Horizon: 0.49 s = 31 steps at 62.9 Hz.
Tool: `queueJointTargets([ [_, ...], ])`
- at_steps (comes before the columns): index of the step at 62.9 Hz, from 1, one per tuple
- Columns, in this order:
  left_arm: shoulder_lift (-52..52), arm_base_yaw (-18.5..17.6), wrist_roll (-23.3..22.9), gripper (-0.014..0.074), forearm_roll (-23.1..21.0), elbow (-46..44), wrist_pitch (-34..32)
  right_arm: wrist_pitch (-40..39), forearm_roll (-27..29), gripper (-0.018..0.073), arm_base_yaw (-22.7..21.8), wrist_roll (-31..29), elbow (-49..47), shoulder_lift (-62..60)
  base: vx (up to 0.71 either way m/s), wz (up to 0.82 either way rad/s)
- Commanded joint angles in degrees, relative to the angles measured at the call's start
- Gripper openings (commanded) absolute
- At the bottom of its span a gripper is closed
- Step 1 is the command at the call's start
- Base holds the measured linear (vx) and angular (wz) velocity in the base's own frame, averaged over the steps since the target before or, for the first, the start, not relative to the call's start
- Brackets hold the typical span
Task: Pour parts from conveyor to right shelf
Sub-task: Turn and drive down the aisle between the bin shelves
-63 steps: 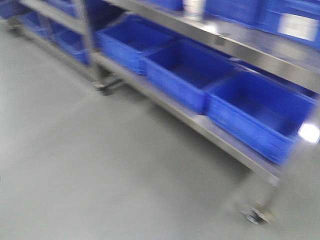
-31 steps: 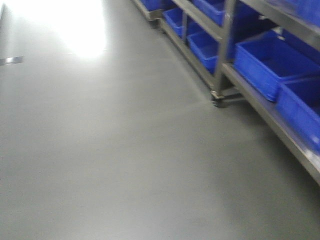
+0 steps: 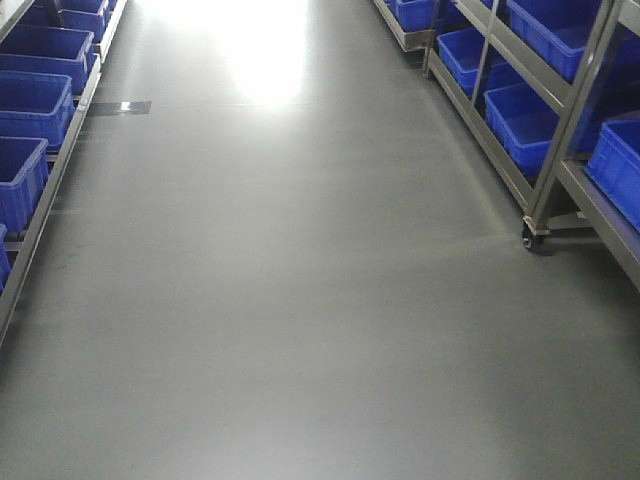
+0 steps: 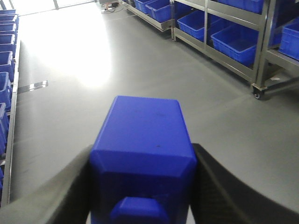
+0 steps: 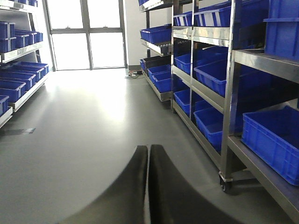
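The part, a small bright blue block [image 4: 142,140] with a stud facing the camera, is clamped between the two dark fingers of my left gripper [image 4: 142,156], held above the floor. My right gripper [image 5: 148,149] is shut with its fingers pressed together and nothing between them. The right shelf [image 3: 565,120], a steel rack with blue bins [image 3: 520,115], runs along the right side of the aisle; the same right shelf [image 5: 229,93] also shows in the right wrist view. The conveyor is out of view.
A smooth grey floor [image 3: 290,300] stretches ahead as an aisle, with bright glare at its far end. A second rack of blue bins [image 3: 30,100] lines the left side. A caster wheel [image 3: 528,240] of the right rack sits at the aisle edge.
The front view has swung left, from facing the right rack's bins close up to looking straight down the aisle between both racks.
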Motion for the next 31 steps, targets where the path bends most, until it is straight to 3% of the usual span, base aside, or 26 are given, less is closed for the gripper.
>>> queueJointTargets([
  [1, 0.57, -0.46, -0.63, -0.0006, -0.43, -1.47, -4.68, -4.27, -0.35, -0.0009, -0.31, -0.46, 0.86, -1.01, 0.27, 0.14],
  [31, 0.57, -0.46, -0.63, -0.0006, -0.43, -1.47, -4.68, -4.27, -0.35, -0.0009, -0.31, -0.46, 0.86, -1.01, 0.43, 0.01],
])
